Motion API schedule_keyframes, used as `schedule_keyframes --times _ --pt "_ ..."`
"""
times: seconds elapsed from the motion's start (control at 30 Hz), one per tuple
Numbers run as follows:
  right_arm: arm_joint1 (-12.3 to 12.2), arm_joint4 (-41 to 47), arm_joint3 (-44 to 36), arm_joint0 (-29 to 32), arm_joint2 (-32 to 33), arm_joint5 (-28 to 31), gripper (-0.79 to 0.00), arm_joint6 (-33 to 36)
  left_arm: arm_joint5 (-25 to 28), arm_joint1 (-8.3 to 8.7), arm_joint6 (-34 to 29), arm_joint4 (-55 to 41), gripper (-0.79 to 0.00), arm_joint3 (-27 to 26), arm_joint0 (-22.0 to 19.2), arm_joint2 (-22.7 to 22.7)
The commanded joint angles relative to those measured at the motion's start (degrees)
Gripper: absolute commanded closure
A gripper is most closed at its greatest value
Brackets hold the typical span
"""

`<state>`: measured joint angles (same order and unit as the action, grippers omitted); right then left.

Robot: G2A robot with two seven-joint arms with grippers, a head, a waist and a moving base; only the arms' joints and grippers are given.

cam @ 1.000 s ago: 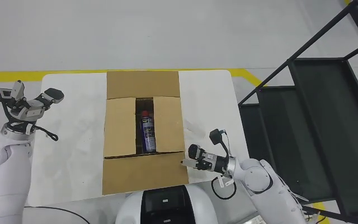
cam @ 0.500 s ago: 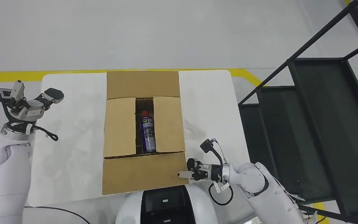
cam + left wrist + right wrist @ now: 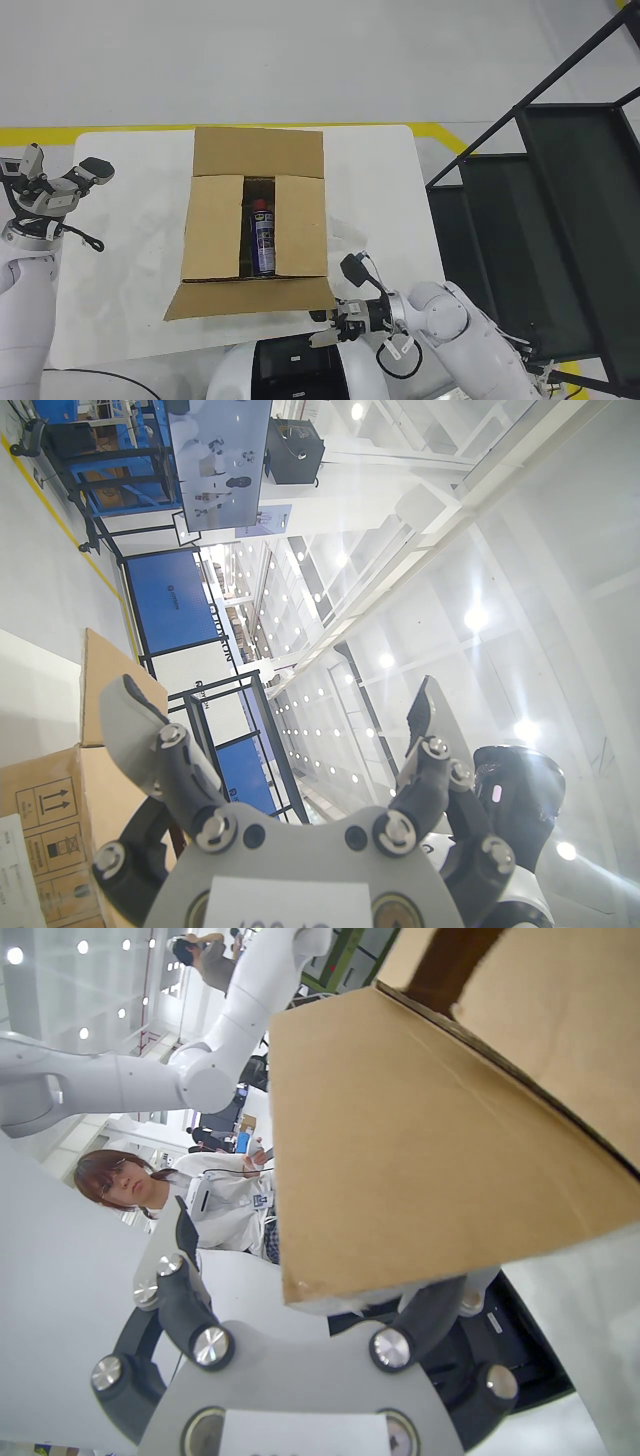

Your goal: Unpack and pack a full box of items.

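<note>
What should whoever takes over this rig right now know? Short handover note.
Hands: the left hand is open and empty, at the left edge of the table, clear of the box. The right hand is open at the right corner of the near flap, which is tilted up.
Things: the box sits mid-table with the far flap folded out. The side flaps lie over the top, and a spray can shows in the gap between them.
Done: the side flaps are folded in and the near flap is lifting.
Left: fold the near flap over the box, then close the far flap.
</note>
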<state>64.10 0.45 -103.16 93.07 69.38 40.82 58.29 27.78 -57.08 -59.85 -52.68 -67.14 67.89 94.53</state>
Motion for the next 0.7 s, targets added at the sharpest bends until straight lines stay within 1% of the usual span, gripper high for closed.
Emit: schedule_keyframes --times 0.0,0.33,0.47,0.53,0.67 --pt "-0.1 1.33 0.13 -0.84 -0.25 1.21 -0.785 -0.13 0.0 0.0 0.0 0.0 -0.785 0.0 0.0 0.0" --pt "-0.25 4.18 1.68 -4.91 -0.38 5.53 -0.785 -5.91 0.0 0.0 0.0 0.0 -0.785 0.0 0.0 0.0" --pt "-0.1 3.8 2.82 -6.3 -0.25 6.58 -0.785 -10.23 0.0 0.0 0.0 0.0 -0.785 0.0 0.0 0.0" --pt "-0.06 1.98 3.88 -7.01 0.23 5.6 -0.785 -12.35 0.0 0.0 0.0 0.0 -0.785 0.0 0.0 0.0" --pt "0.24 -0.69 5.52 -8.74 -0.87 3.38 -0.785 -15.43 0.0 0.0 0.0 0.0 -0.785 0.0 0.0 0.0"
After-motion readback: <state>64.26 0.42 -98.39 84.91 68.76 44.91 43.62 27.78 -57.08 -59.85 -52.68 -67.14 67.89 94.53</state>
